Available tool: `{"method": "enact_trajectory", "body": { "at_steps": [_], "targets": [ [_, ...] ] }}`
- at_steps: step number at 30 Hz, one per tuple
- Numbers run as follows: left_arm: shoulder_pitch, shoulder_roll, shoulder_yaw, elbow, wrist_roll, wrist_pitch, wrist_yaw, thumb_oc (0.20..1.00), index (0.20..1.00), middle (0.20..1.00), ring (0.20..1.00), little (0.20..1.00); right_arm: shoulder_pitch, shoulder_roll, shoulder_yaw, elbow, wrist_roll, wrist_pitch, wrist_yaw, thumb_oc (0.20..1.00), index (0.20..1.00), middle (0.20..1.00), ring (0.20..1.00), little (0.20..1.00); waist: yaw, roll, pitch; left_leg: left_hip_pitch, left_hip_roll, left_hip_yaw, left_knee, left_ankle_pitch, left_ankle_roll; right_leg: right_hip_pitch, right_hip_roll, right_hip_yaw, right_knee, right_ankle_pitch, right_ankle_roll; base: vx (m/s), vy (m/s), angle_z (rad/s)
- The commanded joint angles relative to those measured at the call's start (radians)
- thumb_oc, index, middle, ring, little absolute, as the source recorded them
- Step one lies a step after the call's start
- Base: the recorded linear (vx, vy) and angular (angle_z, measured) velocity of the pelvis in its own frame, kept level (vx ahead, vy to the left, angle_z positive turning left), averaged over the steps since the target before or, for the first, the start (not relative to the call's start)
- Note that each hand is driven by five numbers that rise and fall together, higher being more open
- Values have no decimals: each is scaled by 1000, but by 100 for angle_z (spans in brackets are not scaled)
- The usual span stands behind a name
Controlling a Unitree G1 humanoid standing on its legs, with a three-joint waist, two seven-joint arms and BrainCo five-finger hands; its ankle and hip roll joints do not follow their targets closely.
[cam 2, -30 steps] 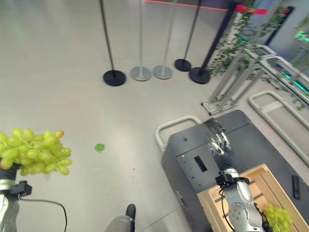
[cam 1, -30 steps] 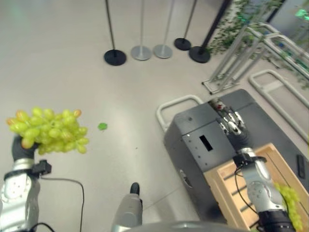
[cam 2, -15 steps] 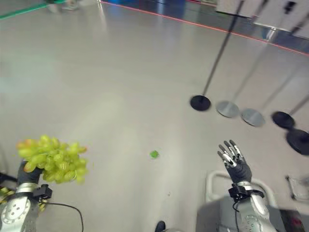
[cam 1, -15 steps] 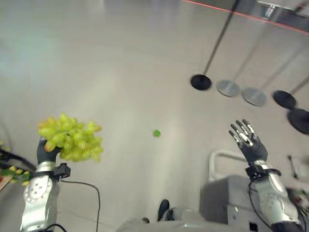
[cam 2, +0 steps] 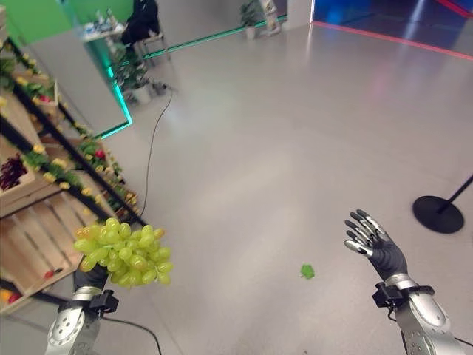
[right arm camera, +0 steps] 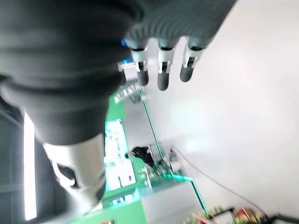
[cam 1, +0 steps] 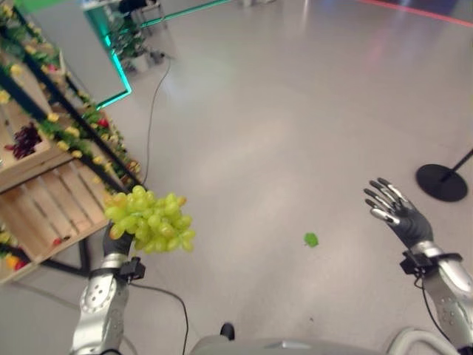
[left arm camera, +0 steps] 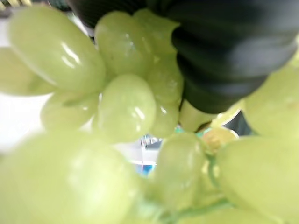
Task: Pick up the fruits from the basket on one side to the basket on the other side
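My left hand (cam 1: pixel 115 243) is raised at the lower left and is shut on a bunch of green grapes (cam 1: pixel 149 221), which hangs above the floor. The same grapes (left arm camera: pixel 126 107) press close against the hand's dark cover in the left wrist view. At the right my right hand (cam 1: pixel 397 214) is lifted with its fingers (right arm camera: pixel 159 65) straight and spread, holding nothing. To the left stands a wooden crate shelf (cam 1: pixel 46 207) with fruit and greenery on it.
A single small green piece (cam 1: pixel 311 239) lies on the grey floor between my arms. A black round stand base (cam 1: pixel 442 182) sits at the right edge. A dark cable (cam 1: pixel 151 126) runs across the floor toward a green-lit corner where a person (cam 2: pixel 140 21) sits.
The camera has swung left: the black case and wooden crate at the right left the picture and the shelf at the left came in. My left hand still holds the grapes.
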Motion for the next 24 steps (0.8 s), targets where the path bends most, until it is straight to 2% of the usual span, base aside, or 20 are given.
{"method": "enact_trajectory", "body": {
  "at_steps": [1, 3, 4, 5, 7, 8, 9, 10, 11, 12, 13, 14, 16, 18, 19, 20, 21, 22, 23, 24],
  "targets": [
    [-57, 46, 69, -36, 23, -61, -9, 200, 200, 200, 200, 200, -62, -3, 3, -2, -6, -35, 20, 1000, 1000, 1000, 1000, 1000, 36, -60, -27, 65, 91, 66, -43, 21, -35, -13, -110, -8, -36, 137, 69, -23, 58, 88],
    [-62, 59, 71, -32, 40, -57, 2, 200, 200, 200, 200, 200, -73, 24, 16, -6, -11, -42, 11, 1000, 1000, 1000, 1000, 1000, 48, -78, -24, 37, 130, 97, -75, 71, -52, -12, -112, -50, -40, 148, 83, -68, 110, 74],
    [-63, 61, 71, -32, 41, -56, 4, 200, 200, 200, 200, 200, -74, 26, 16, -6, -12, -43, 10, 1000, 1000, 1000, 1000, 1000, 46, -79, -25, 35, 130, 95, -78, 74, -52, -13, -112, -53, -42, 150, 83, -49, 190, 66],
    [-61, 72, 83, -30, 52, -56, 9, 200, 200, 200, 200, 200, -94, 43, 33, 15, -14, -47, -2, 1000, 1000, 1000, 1000, 1000, 53, -89, -21, 23, 143, 143, -82, 72, -47, -18, -116, -72, -47, 163, 94, -2, 120, 78],
    [-53, 81, 94, -40, 62, -59, 11, 200, 200, 200, 200, 200, -112, 53, 50, 31, -27, -54, -8, 1000, 1000, 1000, 1000, 1000, 65, -99, -22, 23, 152, 153, -90, 71, -46, -25, -107, -73, -56, 168, 94, -18, 138, 101],
    [-46, 84, 99, -43, 58, -59, 8, 200, 200, 200, 200, 200, -120, 64, 58, 33, -33, -55, -18, 1000, 1000, 1000, 1000, 1000, 76, -104, -22, 24, 152, 157, -89, 61, -40, -29, -103, -77, -58, 173, 94, -9, 235, 60],
    [-40, 99, 116, -56, 64, -59, 10, 200, 200, 200, 200, 200, -128, 98, 70, 48, -48, -60, -32, 1000, 1000, 1000, 1000, 1000, 94, -126, -19, 22, 140, 167, -82, 31, -26, -43, -102, -77, -68, 190, 100, 1, 187, 16],
    [-39, 101, 117, -58, 64, -58, 10, 200, 200, 200, 200, 200, -129, 101, 71, 48, -49, -60, -32, 1000, 1000, 1000, 1000, 1000, 95, -129, -20, 21, 139, 168, -79, 29, -25, -43, -102, -76, -69, 191, 101, -20, 306, 12],
    [-52, 117, 124, -56, 66, -58, 15, 200, 200, 200, 200, 200, -143, 134, 79, 45, -58, -66, -48, 1000, 1000, 1000, 1000, 1000, 101, -152, 1, -7, 125, 190, -34, 3, -19, -66, -107, -64, -81, 217, 116, -37, 173, 10],
    [-52, 118, 124, -55, 66, -58, 15, 200, 200, 200, 200, 200, -143, 135, 79, 45, -59, -66, -48, 1000, 1000, 1000, 1000, 1000, 102, -153, 1, -9, 125, 191, -32, 2, -18, -67, -108, -64, -81, 217, 116, -61, 426, 25],
    [-46, 122, 131, -58, 67, -60, 23, 200, 200, 200, 200, 200, -189, 165, 110, 72, -68, -68, -67, 1000, 1000, 1000, 1000, 1000, 122, -169, 11, -16, 94, 189, 1, -27, -7, -88, -112, -42, -111, 259, 131, -17, 396, 14],
    [-37, 128, 148, -76, 69, -60, 21, 200, 200, 200, 200, 200, -213, 175, 118, 85, -74, -75, -71, 1000, 1000, 1000, 1000, 1000, 134, -176, 14, -18, 82, 204, 7, -42, 1, -105, -120, -26, -115, 277, 142, -18, 510, 1],
    [-34, 135, 158, -87, 66, -65, 20, 200, 200, 200, 200, 200, -225, 188, 125, 98, -72, -74, -76, 1000, 1000, 1000, 1000, 1000, 140, -183, 17, -18, 72, 214, 10, -50, 5, -120, -125, -16, -116, 291, 151, 1, 259, 3],
    [-48, 150, 172, -86, 66, -74, 35, 200, 200, 200, 200, 200, -254, 211, 147, 107, -86, -80, -91, 1000, 1000, 1000, 1000, 1000, 145, -190, 29, -18, 43, 223, 23, -68, 17, -160, -136, 27, -118, 318, 174, 3, 325, 12],
    [-53, 154, 176, -82, 71, -77, 44, 200, 200, 200, 200, 200, -263, 218, 150, 109, -94, -83, -94, 1000, 1000, 1000, 1000, 1000, 143, -186, 33, -13, 29, 219, 24, -76, 21, -183, -140, 48, -120, 330, 185, -22, 549, -34],
    [-62, 158, 184, -81, 79, -83, 52, 200, 200, 200, 200, 200, -279, 227, 150, 112, -114, -86, -106, 1000, 1000, 1000, 1000, 1000, 138, -172, 41, -20, -5, 214, 29, -65, 41, -248, -172, 69, -125, 348, 184, -20, 439, -27],
    [-62, 157, 185, -81, 79, -83, 52, 200, 200, 200, 200, 200, -279, 227, 151, 112, -114, -85, -106, 1000, 1000, 1000, 1000, 1000, 138, -172, 40, -20, -5, 215, 29, -65, 42, -249, -172, 69, -125, 348, 184, 33, 518, 6],
    [-66, 154, 189, -79, 93, -86, 63, 200, 200, 200, 200, 200, -276, 244, 148, 115, -121, -94, -114, 1000, 1000, 1000, 1000, 1000, 122, -147, 44, -5, -16, 185, 25, -73, 53, -289, -192, 116, -125, 344, 192, 107, 304, 29],
    [-77, 152, 183, -69, 84, -85, 63, 200, 200, 200, 200, 200, -260, 246, 137, 103, -124, -85, -111, 1000, 1000, 1000, 1000, 1000, 104, -141, 41, -6, -29, 150, 25, -71, 63, -290, -195, 183, -125, 335, 191, 151, 381, 43],
    [-85, 146, 172, -58, 81, -82, 63, 200, 200, 200, 200, 200, -250, 245, 138, 99, -130, -83, -111, 1000, 1000, 1000, 1000, 1000, 97, -136, 36, 1, -34, 134, 21, -81, 66, -267, -184, 212, -125, 321, 182, 136, 232, 47]
  ]
}}
